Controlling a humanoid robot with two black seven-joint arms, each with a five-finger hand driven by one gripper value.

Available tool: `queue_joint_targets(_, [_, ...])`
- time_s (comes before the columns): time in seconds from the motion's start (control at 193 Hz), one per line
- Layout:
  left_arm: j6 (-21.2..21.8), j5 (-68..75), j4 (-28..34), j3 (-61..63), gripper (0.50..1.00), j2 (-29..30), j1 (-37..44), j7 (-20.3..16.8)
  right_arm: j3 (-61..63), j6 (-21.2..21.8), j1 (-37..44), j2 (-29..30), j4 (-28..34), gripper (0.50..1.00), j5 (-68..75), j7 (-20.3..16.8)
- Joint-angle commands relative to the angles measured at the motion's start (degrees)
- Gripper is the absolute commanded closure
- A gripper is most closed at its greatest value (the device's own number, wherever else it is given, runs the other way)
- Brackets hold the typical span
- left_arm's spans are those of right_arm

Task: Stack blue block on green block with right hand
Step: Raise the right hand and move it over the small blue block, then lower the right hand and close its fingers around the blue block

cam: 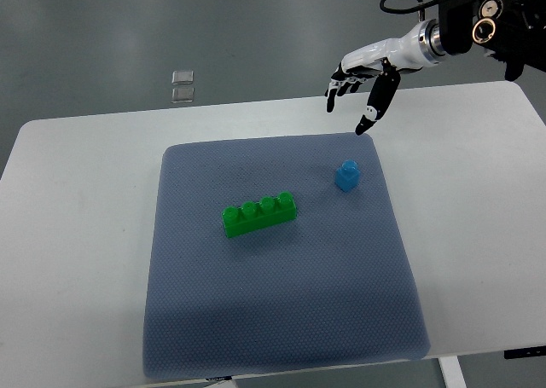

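Top view, single camera. Item one: right hand, white-backed with black fingers, entering from the picture's upper right on a black forearm; fingers spread and pointing downward, grasping nothing; it hangs over the upper edge of the table in the picture, near the upper right corner of the mat. Item two: blue block, small, single stud, upright on the mat, below the hand in the picture, apart from its fingertips and not touched. Item three: green block, long, four studs in a row, lying on the mat at a slight angle, well to the left of the hand and farther from the robot than the blue block; the two blocks stand apart, with bare mat between. Item four: mat, blue-grey textured cloth, roughly square, covering the middle of the white table. Item five: two small clear squares on the grey floor beyond the table, far left of the hand.
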Motion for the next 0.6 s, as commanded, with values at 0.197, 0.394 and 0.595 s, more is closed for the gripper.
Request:
queue_joint_targets(0.197, [-0.3, 0.0, -0.5, 0.1, 0.500, 0.0, 0.1, 0.1, -8.4, 0.0, 10.1, -3.1, 6.6, 0.572, -0.4, -0.9])
queue_joint_targets(0.394, [-0.2, 0.0, -0.5, 0.0, 0.500, 0.0, 0.1, 0.1, -8.4, 0.0, 8.3, -2.7, 7.0, 0.572, 0.0, -0.9])
queue_joint_targets(0.595, [-0.3, 0.0, -0.6, 0.0, 0.500, 0.0, 0.2, 0.1, -7.9, -8.7, 1.3, -1.9, 5.8, 0.574, -0.9, -0.9])
